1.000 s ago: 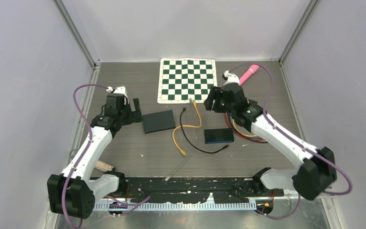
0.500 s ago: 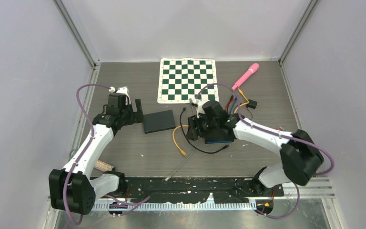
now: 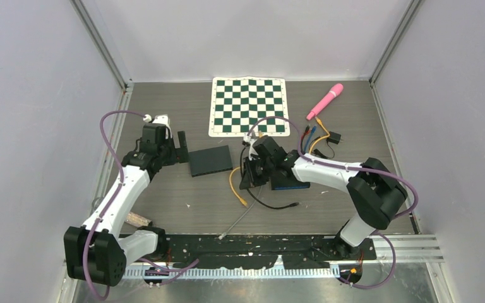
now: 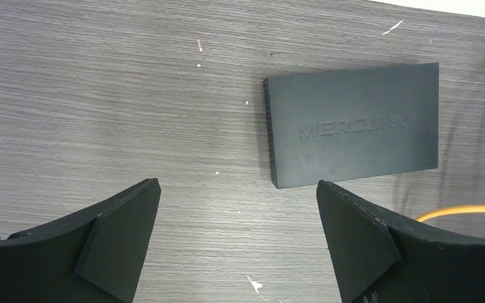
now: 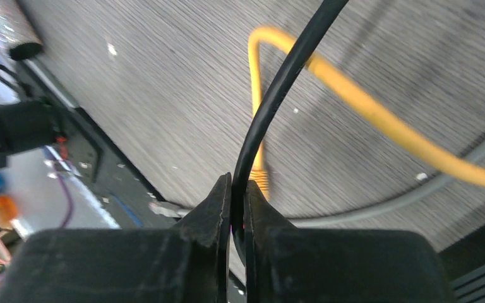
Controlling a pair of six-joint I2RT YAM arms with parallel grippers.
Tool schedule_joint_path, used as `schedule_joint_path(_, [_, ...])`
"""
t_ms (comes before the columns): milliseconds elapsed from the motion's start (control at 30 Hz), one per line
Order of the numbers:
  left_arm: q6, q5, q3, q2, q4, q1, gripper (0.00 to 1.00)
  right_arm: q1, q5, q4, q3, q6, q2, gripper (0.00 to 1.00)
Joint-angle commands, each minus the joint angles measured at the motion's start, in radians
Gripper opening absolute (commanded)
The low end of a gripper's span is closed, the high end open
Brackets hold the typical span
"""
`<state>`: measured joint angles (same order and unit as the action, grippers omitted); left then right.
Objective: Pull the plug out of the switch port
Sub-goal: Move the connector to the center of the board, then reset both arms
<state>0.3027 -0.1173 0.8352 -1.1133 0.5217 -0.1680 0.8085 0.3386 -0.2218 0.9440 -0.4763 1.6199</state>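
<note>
A dark grey switch [image 3: 209,160] lies flat left of centre; in the left wrist view the switch [image 4: 352,123] sits just beyond my left gripper [image 4: 237,183], which is wide open over bare table. The left gripper [image 3: 180,146] is at the switch's left end. A second switch, black with a blue edge [image 3: 290,180], lies right of centre. My right gripper [image 5: 238,180] is shut on a black cable [image 5: 278,88], low over the table between the two switches [image 3: 251,177]. No port shows clearly.
A yellow cable [image 3: 235,180] and a grey cable [image 3: 243,218] cross the middle, with the black cable's free end [image 3: 295,204] nearby. A chessboard mat [image 3: 249,105], a pink handle [image 3: 326,100] and a bundle of coloured wires [image 3: 319,136] lie at the back.
My right arm swung from beside the chessboard mat down to the middle of the table and its jaws closed on the black cable. The left arm barely moved.
</note>
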Motion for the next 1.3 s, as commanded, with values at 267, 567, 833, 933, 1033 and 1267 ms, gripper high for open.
schedule_joint_path(267, [-0.004,0.016,0.012,-0.008,-0.004,0.008,1.0,-0.013,0.068,0.078,0.117,-0.165,0.093,0.27])
schedule_joint_path(567, [0.012,0.024,0.012,-0.012,-0.014,0.008,0.99,-0.015,-0.046,-0.02,0.095,-0.016,-0.184,0.61])
schedule_joint_path(833, [0.076,0.057,0.008,-0.019,-0.049,0.008,1.0,-0.16,-0.439,-0.171,0.056,0.05,-0.394,0.65])
schedule_joint_path(933, [0.083,0.05,0.025,-0.026,-0.045,0.008,0.99,-0.343,-0.45,-0.181,0.007,0.031,-0.471,0.66])
schedule_joint_path(1033, [0.107,0.031,0.038,-0.025,-0.04,0.008,1.0,-0.479,-0.439,-0.189,-0.013,0.048,-0.53,0.67])
schedule_joint_path(1267, [0.169,-0.076,0.015,0.023,-0.065,0.008,1.0,-0.583,-0.583,-0.189,0.017,0.107,-0.666,0.75])
